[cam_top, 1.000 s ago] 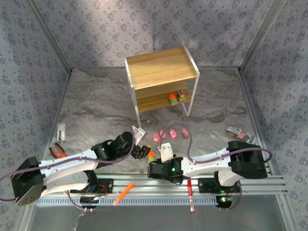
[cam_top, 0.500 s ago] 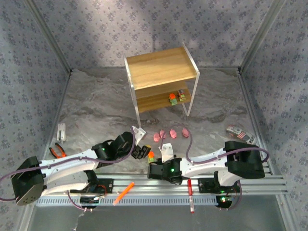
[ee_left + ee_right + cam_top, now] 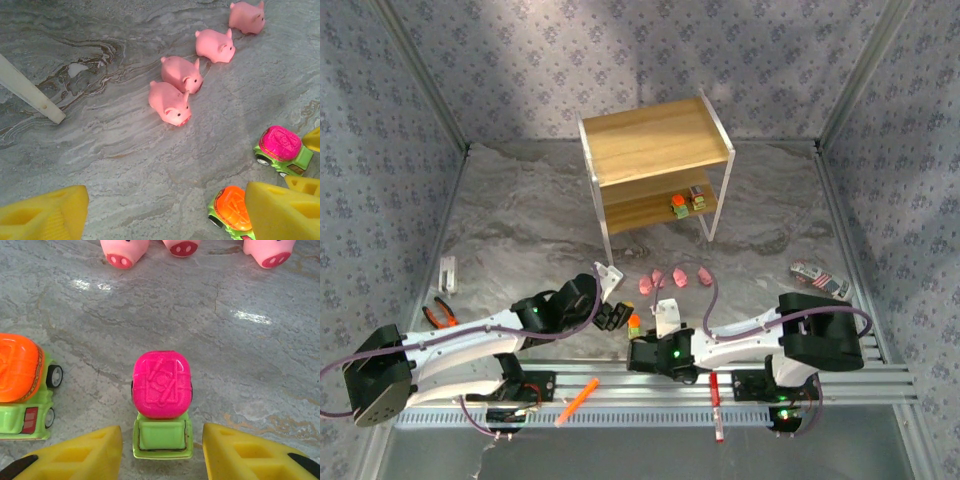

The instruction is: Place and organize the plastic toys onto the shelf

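The shelf (image 3: 655,140) stands at the back, with two blocky toys (image 3: 687,203) on its lower board. Several pink pigs (image 3: 170,102) lie in a row on the table. A green truck with a magenta top (image 3: 161,385) sits between the fingers of my right gripper (image 3: 161,432), which is open, with a gap on each side of the truck's cab. A green truck with an orange top (image 3: 20,375) stands just to its left. My left gripper (image 3: 165,200) is open over bare table, and the orange-topped truck (image 3: 231,209) is beside its right finger (image 3: 285,210).
An orange marker (image 3: 578,400) and a red marker (image 3: 717,405) lie by the arm rail. Pliers (image 3: 440,315) and a white clip (image 3: 448,272) are at the left, a striped object (image 3: 818,278) at the right. A white bar (image 3: 30,92) juts into the left wrist view.
My right arm's elbow has shifted a little to the left and its jaws have narrowed slightly round the magenta-topped truck. The left arm and the toys have not moved.
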